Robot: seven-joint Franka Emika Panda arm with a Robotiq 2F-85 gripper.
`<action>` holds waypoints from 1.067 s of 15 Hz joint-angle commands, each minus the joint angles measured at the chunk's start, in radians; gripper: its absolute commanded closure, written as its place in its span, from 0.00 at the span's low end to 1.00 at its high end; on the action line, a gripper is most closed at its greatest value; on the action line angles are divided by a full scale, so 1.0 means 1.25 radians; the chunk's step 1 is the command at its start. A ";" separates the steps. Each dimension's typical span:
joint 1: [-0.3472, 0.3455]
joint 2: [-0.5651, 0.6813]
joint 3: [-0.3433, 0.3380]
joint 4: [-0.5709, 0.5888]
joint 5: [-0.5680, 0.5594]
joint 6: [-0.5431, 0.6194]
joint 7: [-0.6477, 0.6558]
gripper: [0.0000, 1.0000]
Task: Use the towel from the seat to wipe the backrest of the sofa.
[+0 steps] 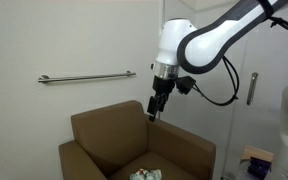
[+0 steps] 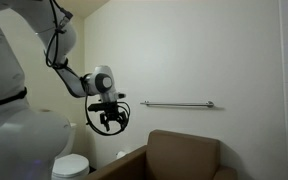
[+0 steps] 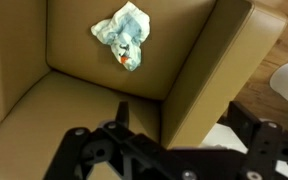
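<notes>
The towel (image 3: pixel 125 36) is a crumpled whitish-green cloth lying on the seat (image 3: pixel 79 55) of the brown sofa (image 1: pixel 134 145). In an exterior view only its edge (image 1: pixel 144 174) shows, at the bottom of the picture. My gripper (image 1: pixel 156 108) hangs in the air just above the right end of the backrest (image 1: pixel 109 122), well above the towel. It is open and holds nothing. In the wrist view the fingers (image 3: pixel 122 112) straddle an upper corner of the sofa from above. The backrest (image 2: pixel 184 152) also shows below and to the right of the gripper (image 2: pixel 109 120).
A metal grab bar (image 1: pixel 84 77) runs along the wall behind the sofa. A white toilet (image 2: pixel 69 165) stands beside the sofa. A cardboard box (image 1: pixel 254 160) sits on the wooden floor (image 3: pixel 276 45) to one side.
</notes>
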 commanded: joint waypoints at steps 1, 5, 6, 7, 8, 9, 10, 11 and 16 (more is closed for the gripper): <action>0.006 0.011 -0.008 0.006 -0.004 -0.001 0.002 0.00; 0.007 -0.018 -0.007 0.014 -0.004 -0.006 0.002 0.00; 0.007 -0.022 -0.007 0.014 -0.004 -0.007 0.002 0.00; 0.007 -0.023 -0.007 0.014 -0.004 -0.007 0.002 0.00; 0.007 -0.023 -0.007 0.014 -0.004 -0.007 0.002 0.00; 0.024 -0.019 -0.003 -0.003 0.007 0.003 -0.005 0.00; 0.027 -0.007 -0.001 -0.008 0.008 0.019 -0.004 0.00; 0.038 0.043 -0.010 -0.012 0.025 0.060 -0.020 0.00; 0.004 0.286 -0.029 -0.002 0.007 0.262 -0.012 0.00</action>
